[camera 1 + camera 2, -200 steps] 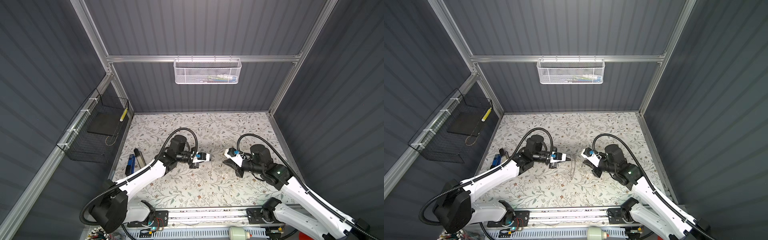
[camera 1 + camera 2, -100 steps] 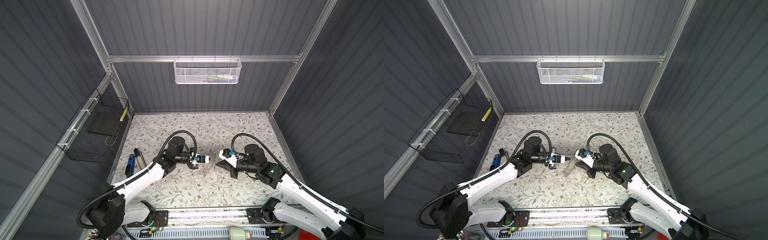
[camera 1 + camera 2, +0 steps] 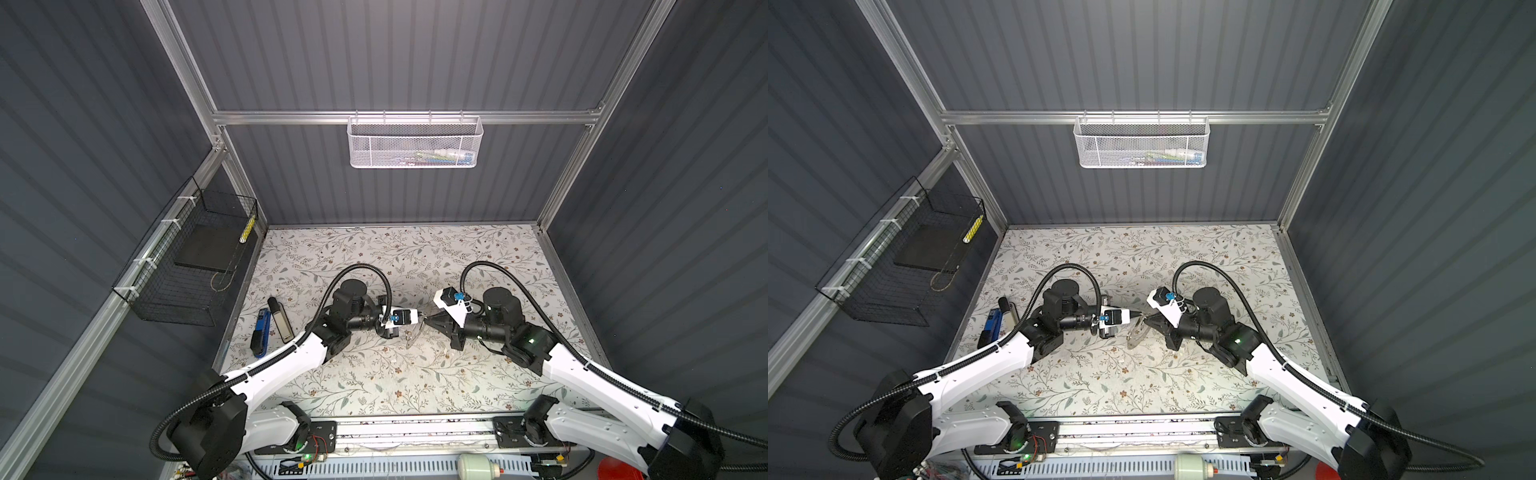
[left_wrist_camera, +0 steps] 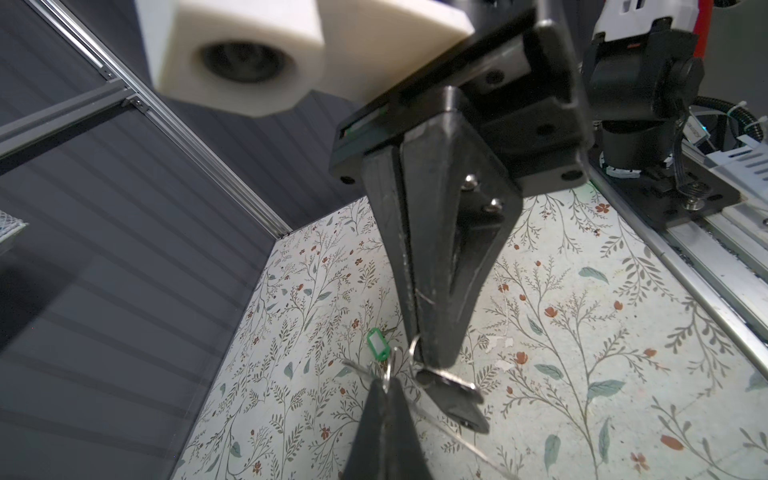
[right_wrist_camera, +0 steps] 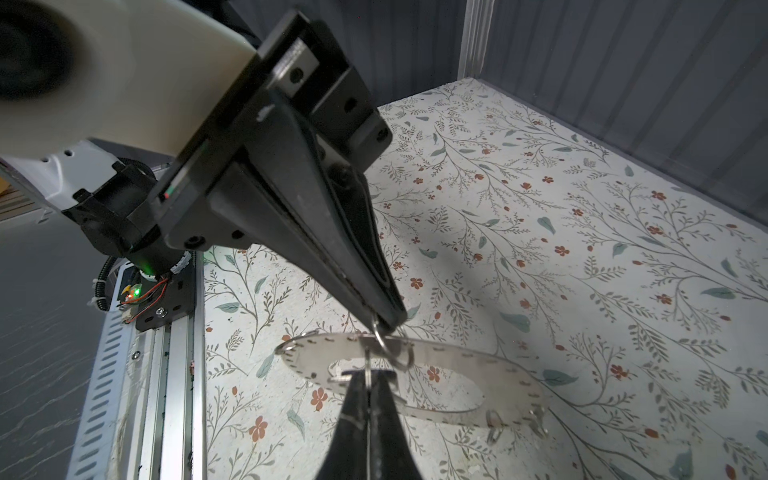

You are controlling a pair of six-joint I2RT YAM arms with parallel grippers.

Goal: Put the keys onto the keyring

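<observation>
- keyring (image 3: 411, 334) hangs over the mat's (image 3: 415, 374) middle, left gripper (image 3: 421, 318) at its 9 o'clock, right gripper (image 3: 429, 321) at 3 o'clock.
- key (image 4: 453, 399) just beside the right gripper's tip.
- tool (image 3: 261, 336) and bar (image 3: 280, 322) side by side at the mat's 9 o'clock edge.
- mesh basket (image 3: 415, 143) on the back wall, 12 o'clock.

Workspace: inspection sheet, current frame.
Surface: floral-print tabletop, worn patches.
Job's things: flat grey metal ring plate held off the surface; black-headed silver key hanging near it; green translucent tag, attachment unclear.
Clutter: blue oblong object, black-and-grey oblong object, left edge.
Claws: left claw shut on a wire loop; right claw shut on a second wire loop.
Cables: black corrugated hoses arching over both wrists.
Surroundings: white mesh basket, back wall; black wire basket, left wall.
</observation>
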